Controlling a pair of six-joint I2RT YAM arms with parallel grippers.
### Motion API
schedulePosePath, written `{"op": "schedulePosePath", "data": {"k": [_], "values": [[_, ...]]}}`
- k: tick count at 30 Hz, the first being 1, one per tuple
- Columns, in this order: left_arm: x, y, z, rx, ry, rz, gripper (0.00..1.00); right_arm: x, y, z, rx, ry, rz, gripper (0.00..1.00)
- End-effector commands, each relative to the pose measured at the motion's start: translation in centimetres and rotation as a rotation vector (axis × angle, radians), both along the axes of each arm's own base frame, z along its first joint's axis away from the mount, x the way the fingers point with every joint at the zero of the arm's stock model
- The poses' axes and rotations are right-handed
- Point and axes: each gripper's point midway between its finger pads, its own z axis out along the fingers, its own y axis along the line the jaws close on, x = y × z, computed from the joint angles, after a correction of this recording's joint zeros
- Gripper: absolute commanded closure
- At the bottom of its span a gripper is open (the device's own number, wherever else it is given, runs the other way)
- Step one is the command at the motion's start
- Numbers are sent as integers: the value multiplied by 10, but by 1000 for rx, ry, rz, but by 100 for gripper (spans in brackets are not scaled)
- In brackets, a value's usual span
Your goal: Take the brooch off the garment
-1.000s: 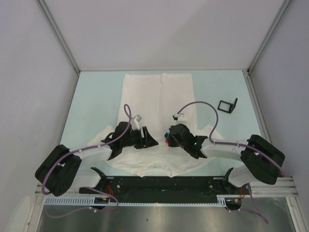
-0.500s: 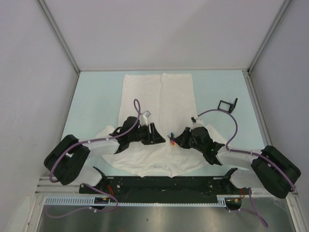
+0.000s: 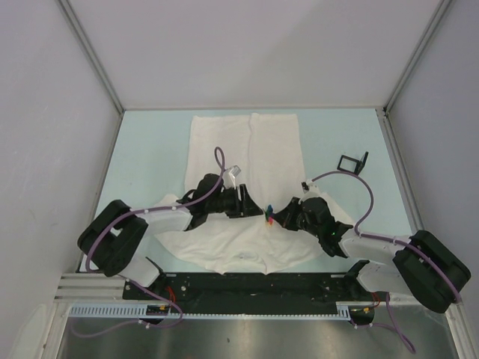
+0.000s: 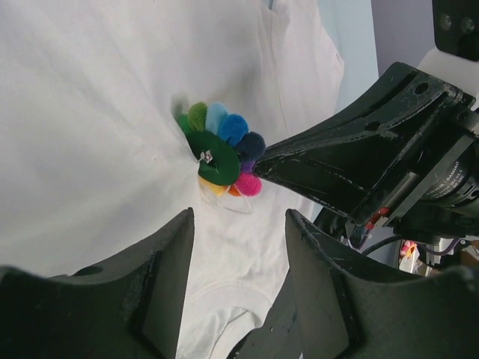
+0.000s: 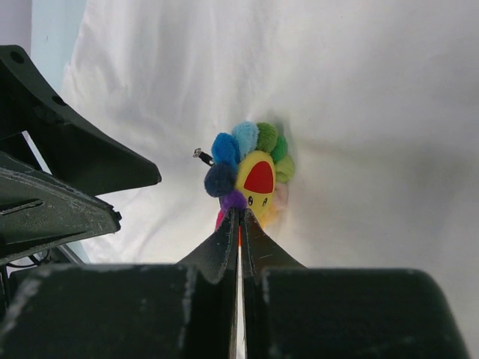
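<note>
Two tools crowd the brooch (image 5: 251,176) on the chest of the garment (image 3: 247,142): my right tool (image 5: 238,218) pinches its lower petals, left tool (image 4: 239,224) gapes wide just beside it, so extraction is under way; next, I reckon, hold the garment down and pull.

left pincer (image 3: 245,202) moved nearer brooch (image 3: 269,213), right pincer (image 3: 277,218) drew back

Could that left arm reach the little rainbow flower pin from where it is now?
Probably yes. The left gripper is open with the brooch straight ahead of its gap, on the garment. The right gripper pinches the brooch's lower petals from one side, leaving its back exposed.
</note>
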Motion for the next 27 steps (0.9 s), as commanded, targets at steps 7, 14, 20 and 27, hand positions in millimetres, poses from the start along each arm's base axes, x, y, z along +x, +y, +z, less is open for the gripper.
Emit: {"op": "schedulePosePath", "data": {"k": [7, 14, 20, 27], "values": [[12, -24, 8, -27, -11, -36, 40, 0, -9, -1, -21, -12, -13, 100], [16, -35, 9, -38, -5, -58, 38, -1, -8, -2, -30, -15, 0, 100], [20, -43, 6, -43, 5, -68, 37, -2, -8, -2, -35, -22, 9, 100], [20, -51, 6, -62, 14, -85, 37, -3, -4, -1, -45, -27, 27, 100]]}}
